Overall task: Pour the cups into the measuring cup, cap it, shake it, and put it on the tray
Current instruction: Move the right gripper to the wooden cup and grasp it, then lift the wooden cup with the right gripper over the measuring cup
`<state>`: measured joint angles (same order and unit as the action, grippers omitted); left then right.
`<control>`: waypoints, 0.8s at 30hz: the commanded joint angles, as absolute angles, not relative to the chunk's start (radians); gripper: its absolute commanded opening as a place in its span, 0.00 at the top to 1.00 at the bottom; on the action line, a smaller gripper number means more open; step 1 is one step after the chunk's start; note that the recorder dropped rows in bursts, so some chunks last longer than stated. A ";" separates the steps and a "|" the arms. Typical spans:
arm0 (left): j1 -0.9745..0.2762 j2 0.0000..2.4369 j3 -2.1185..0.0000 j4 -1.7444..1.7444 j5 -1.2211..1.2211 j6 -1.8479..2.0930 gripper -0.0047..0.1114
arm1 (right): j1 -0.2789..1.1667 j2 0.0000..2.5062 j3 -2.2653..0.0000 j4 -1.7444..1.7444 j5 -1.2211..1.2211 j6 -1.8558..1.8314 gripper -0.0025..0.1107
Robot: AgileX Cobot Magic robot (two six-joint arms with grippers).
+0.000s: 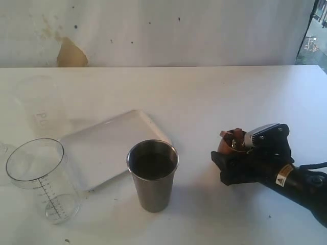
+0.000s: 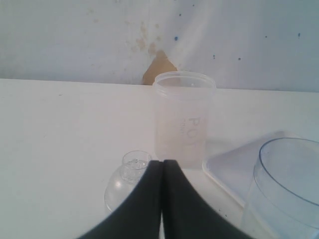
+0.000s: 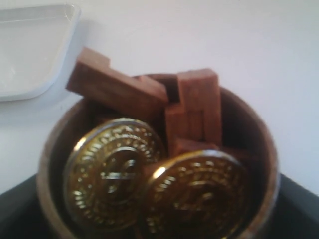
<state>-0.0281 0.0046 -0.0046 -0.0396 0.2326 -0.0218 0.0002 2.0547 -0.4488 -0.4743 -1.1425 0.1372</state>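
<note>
Brown round wooden cup (image 3: 159, 164) stands right of the tapered stainless-steel tumbler (image 1: 152, 175), between the jaws of the right gripper (image 1: 237, 150); contact unclear. Left gripper (image 2: 162, 199) closed, empty. Grasping step: next, clamp, lift toward the clear graduated measuring cup (image 1: 43, 178).

On the bench (image 1: 204, 97), the tumbler (image 1: 153, 178) stands just before the tray (image 1: 107, 148); the measuring cup (image 1: 43, 176) before its left end; the frosted cup (image 1: 41, 102) behind its left end; the wooden cup (image 1: 227, 144), holding coins (image 3: 114, 174) and blocks (image 3: 197, 107), well to its right.
</note>
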 commanded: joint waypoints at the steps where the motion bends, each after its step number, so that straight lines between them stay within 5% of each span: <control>1: -0.033 0.000 0.000 -0.044 0.233 -0.021 0.96 | 0.000 1.958 -0.447 -0.540 -1.089 0.254 0.98; 15: -0.033 0.000 0.000 -0.044 0.233 -0.021 0.96 | 0.232 1.393 -0.742 -0.839 -0.465 0.768 0.98; 24: -0.033 0.000 0.000 -0.044 0.233 -0.021 0.96 | 0.552 1.516 -1.082 -1.077 -0.236 0.966 0.98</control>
